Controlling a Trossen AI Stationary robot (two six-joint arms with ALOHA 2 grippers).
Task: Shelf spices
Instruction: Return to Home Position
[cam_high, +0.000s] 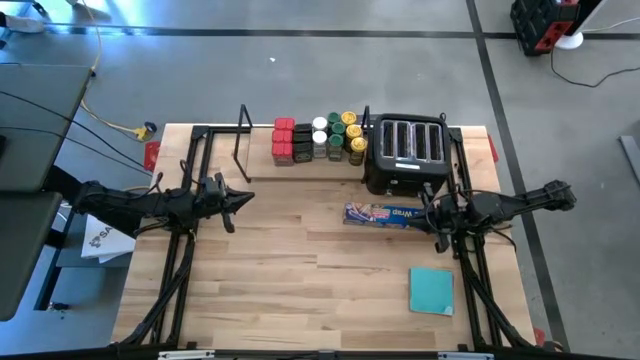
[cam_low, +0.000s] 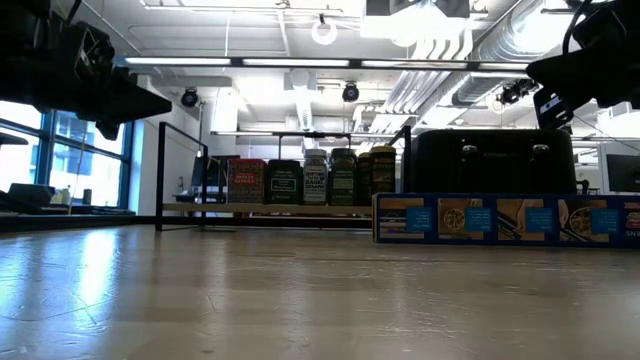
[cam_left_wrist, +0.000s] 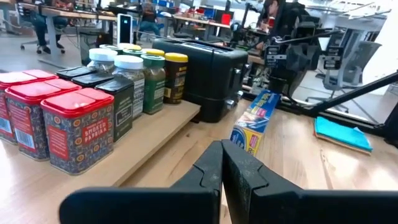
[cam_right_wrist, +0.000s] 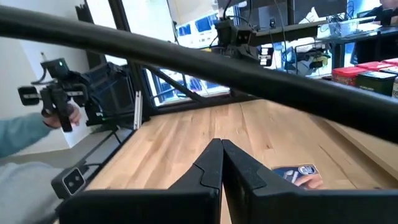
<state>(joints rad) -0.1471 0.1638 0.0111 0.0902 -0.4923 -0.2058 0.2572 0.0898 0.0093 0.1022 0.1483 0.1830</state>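
The left gripper (cam_high: 244, 198) hangs above the bench (cam_high: 300, 280), near its left edge and about midway between the front and far edges. It points toward the middle. Its 2 fingers (cam_left_wrist: 208, 171) are pressed together with nothing between them.

Beyond it, along the bench's far edge, lies the shelf (cam_high: 258, 166), a light-wood plank with a black wire upright (cam_high: 243, 128) at its left end. The left part of the plank is bare. The spices (cam_high: 318, 142) stand packed together on its right part. First come the red tins (cam_high: 284, 142), then the dark tins (cam_high: 303, 145). After them stand round jars with white lids (cam_high: 320, 126), green lids (cam_high: 336, 128) and yellow lids (cam_high: 350, 120).

The last jars stand just beside the black 4-slot toaster (cam_high: 405, 150), which sits toward the bench's far right corner. In front of the toaster the long blue wrap box (cam_high: 378, 214) lies flat, parallel to the far edge.

The right gripper (cam_high: 430, 212) hangs above the right end of that box, raised well off the wood and pointing left. Its 2 fingers (cam_right_wrist: 208, 168) are together and hold nothing.

The teal square (cam_high: 431, 290) lies flat toward the front right corner, well apart from the shelf.

Past the bench, the right wrist view shows a person's pale blue sleeve (cam_right_wrist: 18, 134).
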